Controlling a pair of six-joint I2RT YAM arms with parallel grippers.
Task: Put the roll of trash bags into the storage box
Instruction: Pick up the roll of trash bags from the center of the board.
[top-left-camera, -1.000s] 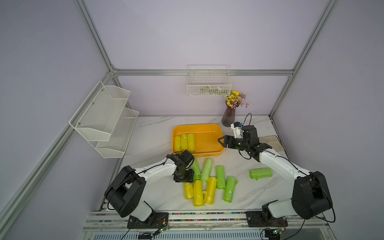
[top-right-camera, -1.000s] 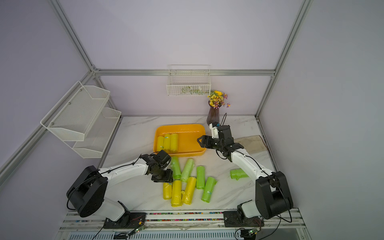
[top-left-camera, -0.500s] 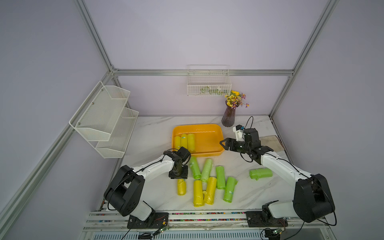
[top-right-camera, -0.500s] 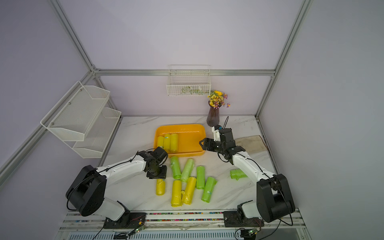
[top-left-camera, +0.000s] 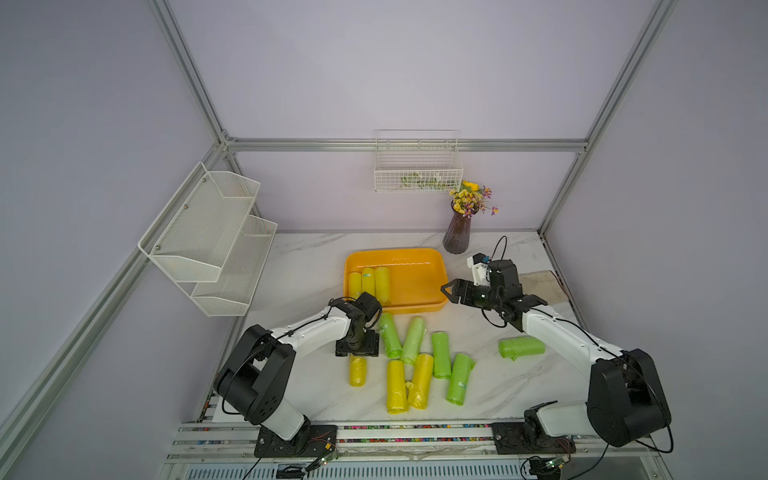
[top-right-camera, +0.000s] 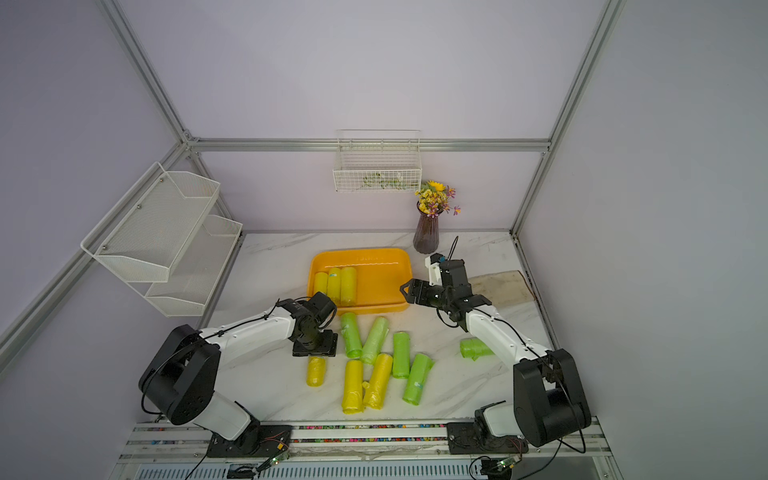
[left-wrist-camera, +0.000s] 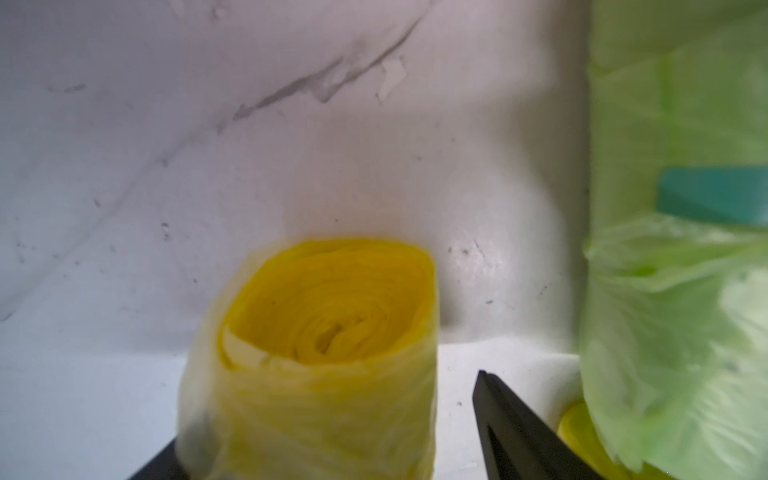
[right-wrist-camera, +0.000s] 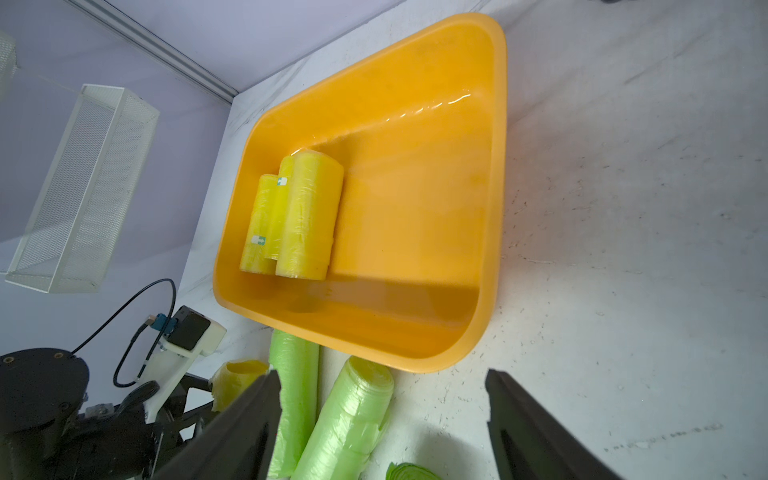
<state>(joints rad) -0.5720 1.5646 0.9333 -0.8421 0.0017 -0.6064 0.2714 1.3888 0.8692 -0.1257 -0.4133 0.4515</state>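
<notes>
My left claw (left-wrist-camera: 330, 395) just sprang apart, so the yellow trash-bag roll (top-left-camera: 357, 370) lies on the table (top-left-camera: 307, 266), still outside the storage box (top-left-camera: 415, 308).

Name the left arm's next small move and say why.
Probably close the left fingers on the short yellow roll. In the left wrist view it sits between them on the table, with a gap at one finger, so nothing is gripped. The box holds three rolls and has room.
</notes>
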